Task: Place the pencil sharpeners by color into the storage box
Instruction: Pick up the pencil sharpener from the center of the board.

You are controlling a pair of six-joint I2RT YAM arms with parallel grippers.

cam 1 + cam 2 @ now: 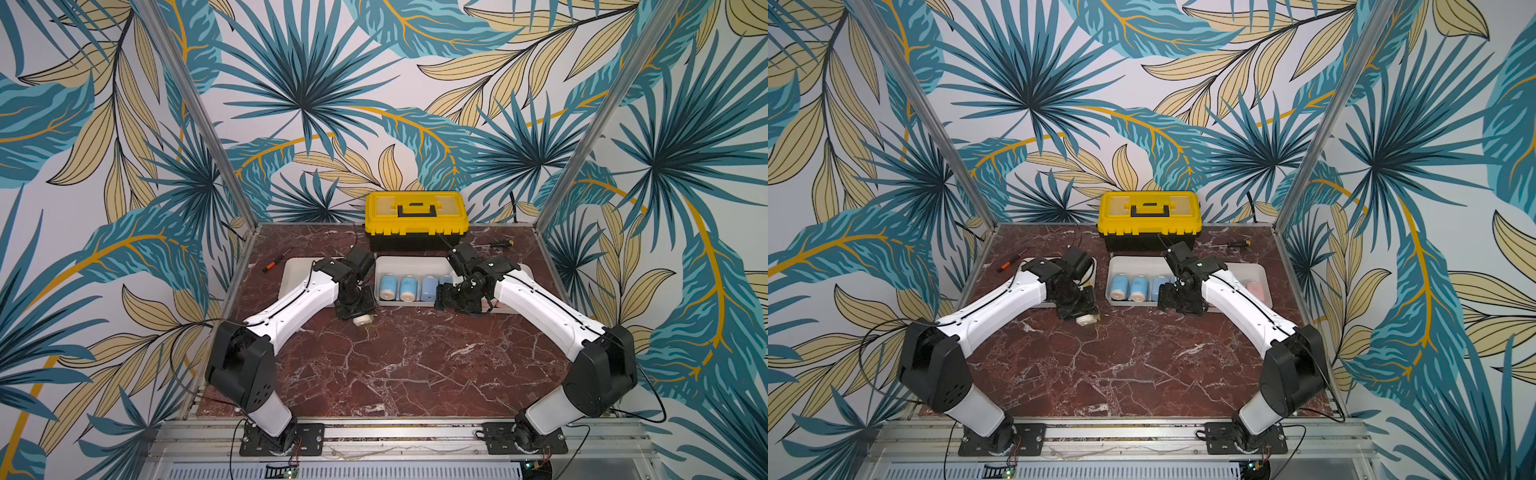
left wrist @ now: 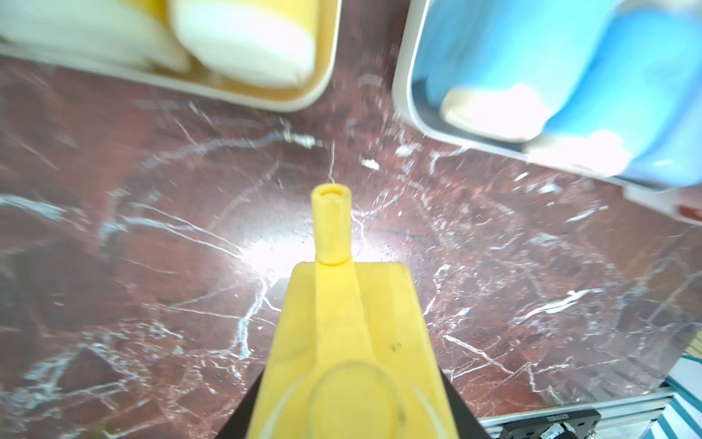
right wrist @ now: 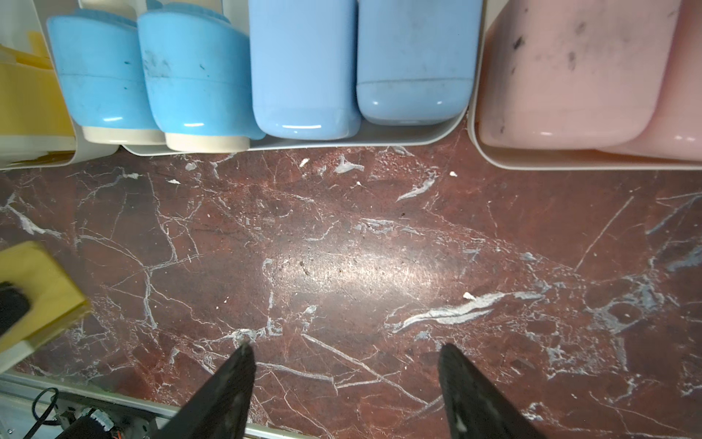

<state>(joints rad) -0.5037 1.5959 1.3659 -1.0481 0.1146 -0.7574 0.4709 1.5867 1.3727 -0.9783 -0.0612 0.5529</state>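
Leaf-print walls (image 1: 311,83) enclose a red marble table (image 1: 395,374). Over it the left gripper (image 1: 358,312) clamps a yellow sharpener (image 2: 342,334); the blue-filled tray (image 1: 411,261) lies at one o'clock. The right gripper (image 3: 343,347) hangs released.

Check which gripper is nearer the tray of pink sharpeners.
Right. The right gripper hangs open over the table in front of the end of the blue tray next to the pink tray; the left gripper, shut on a yellow sharpener, is at the blue tray's opposite end.

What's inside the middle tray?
Four blue sharpeners lie side by side in the tray, by the right wrist view. In both top views the right arm hides most of the fourth.
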